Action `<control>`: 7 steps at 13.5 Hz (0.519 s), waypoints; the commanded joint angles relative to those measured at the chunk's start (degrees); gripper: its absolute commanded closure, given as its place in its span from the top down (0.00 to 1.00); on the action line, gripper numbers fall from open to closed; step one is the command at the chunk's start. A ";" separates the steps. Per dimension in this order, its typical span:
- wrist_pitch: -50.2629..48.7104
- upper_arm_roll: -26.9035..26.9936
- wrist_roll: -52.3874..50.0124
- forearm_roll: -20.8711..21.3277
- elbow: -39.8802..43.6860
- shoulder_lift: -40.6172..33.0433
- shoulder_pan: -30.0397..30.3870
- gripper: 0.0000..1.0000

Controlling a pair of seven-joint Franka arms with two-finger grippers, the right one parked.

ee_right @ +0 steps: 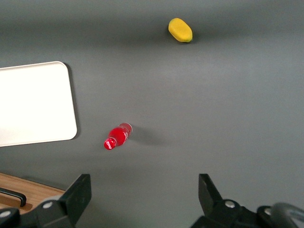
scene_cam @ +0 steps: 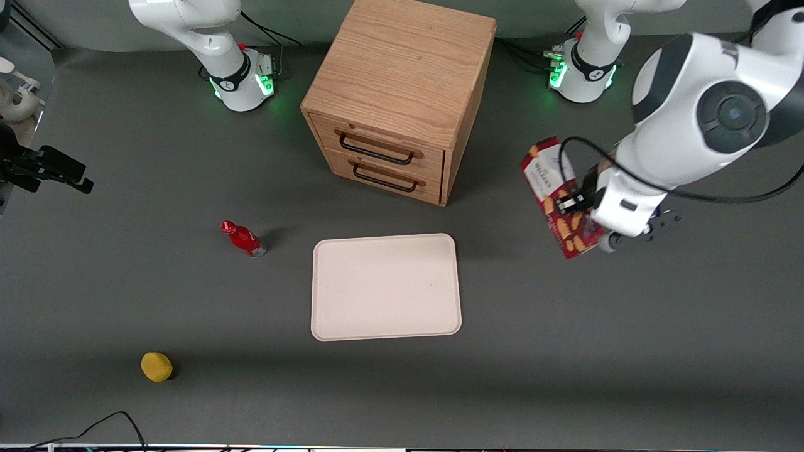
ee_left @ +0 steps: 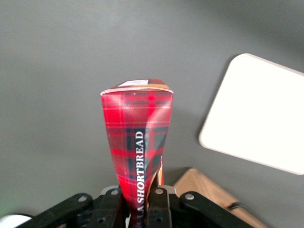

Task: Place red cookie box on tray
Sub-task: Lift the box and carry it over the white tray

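The red cookie box (scene_cam: 553, 194) hangs tilted in the air above the table toward the working arm's end, beside the wooden drawer cabinet (scene_cam: 396, 94). My left gripper (scene_cam: 581, 201) is shut on it, its black fingers (ee_left: 159, 204) pinching the box's tartan side (ee_left: 137, 142). The cream tray (scene_cam: 385, 287) lies flat on the grey table, nearer the front camera than the cabinet, apart from the box. The tray's corner (ee_left: 256, 114) also shows in the left wrist view.
A small red bottle (scene_cam: 244, 238) lies beside the tray toward the parked arm's end. A yellow lemon-like object (scene_cam: 156, 366) sits nearer the front camera. The cabinet has two shut drawers with black handles (scene_cam: 377, 150).
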 commanded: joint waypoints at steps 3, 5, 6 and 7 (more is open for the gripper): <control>1.33 -1.14 -17.58 5.03 18.50 15.62 -7.57 0.17; 7.22 -1.14 -21.12 8.39 18.69 18.53 -10.65 0.17; 8.98 -1.14 -20.43 9.36 18.78 19.67 -11.88 0.18; 10.48 -1.14 -20.17 9.98 18.95 21.07 -13.20 0.18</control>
